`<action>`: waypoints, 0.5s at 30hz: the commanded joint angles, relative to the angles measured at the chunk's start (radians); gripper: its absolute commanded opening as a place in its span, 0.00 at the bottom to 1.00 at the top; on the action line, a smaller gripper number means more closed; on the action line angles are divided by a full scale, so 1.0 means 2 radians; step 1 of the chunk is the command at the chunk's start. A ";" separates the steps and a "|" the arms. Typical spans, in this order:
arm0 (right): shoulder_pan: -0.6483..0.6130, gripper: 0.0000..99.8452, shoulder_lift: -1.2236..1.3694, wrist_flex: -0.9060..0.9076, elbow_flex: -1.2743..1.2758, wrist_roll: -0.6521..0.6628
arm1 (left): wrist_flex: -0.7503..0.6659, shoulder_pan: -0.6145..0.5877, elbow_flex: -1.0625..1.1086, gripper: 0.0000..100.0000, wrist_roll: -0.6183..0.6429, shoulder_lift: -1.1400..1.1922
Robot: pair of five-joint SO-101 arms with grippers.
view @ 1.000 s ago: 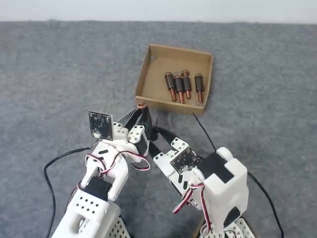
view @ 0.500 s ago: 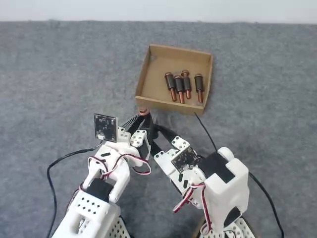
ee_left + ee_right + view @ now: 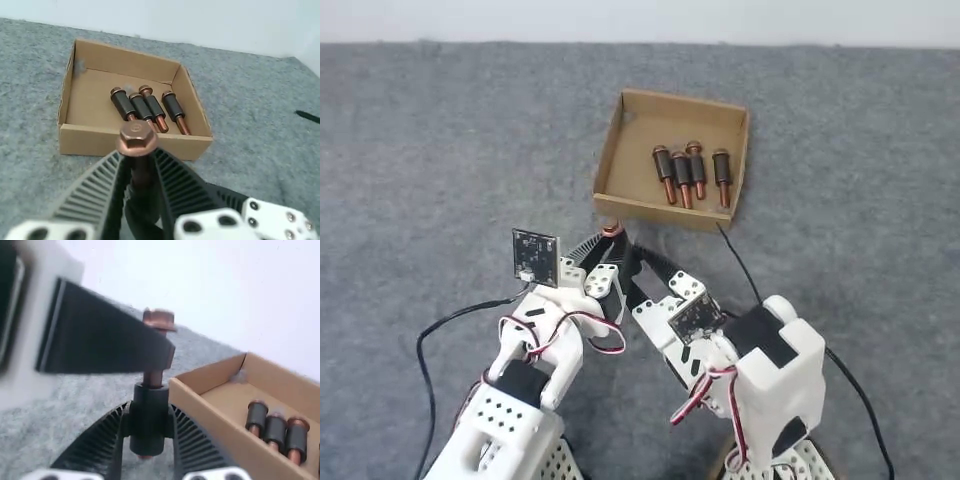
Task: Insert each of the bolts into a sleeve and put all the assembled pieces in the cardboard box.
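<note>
Small markings on the black circuit boards at the wrists are too small to read. The left gripper is closed on a copper-coloured hex-head bolt, its ribbed black fingers pinching the shank just below the head. The right gripper is clamped around a black cylindrical sleeve directly beneath it. The bolt stands roughly upright, head uppermost, and its long axis lines up with the sleeve's. Its shank enters the sleeve's top end (a copper tip seems to show at the bottom end). From above, the bolt head sits above the grey carpet-like table cover, just in front of the near wall of the open brown cardboard box. Inside the box lie four assembled pieces, side by side in a row. Their heads point toward the far wall and their bare copper ends toward the near one.
</note>
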 commanded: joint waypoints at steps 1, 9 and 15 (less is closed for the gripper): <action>0.019 0.01 -0.056 -0.002 0.008 -0.019 | -0.002 0.000 -0.002 0.01 -0.006 -0.002; 0.023 0.01 -0.068 0.026 0.007 -0.047 | -0.017 -0.001 -0.002 0.01 -0.005 -0.002; 0.022 0.01 -0.068 0.028 0.006 -0.047 | -0.017 -0.001 -0.002 0.01 -0.005 -0.002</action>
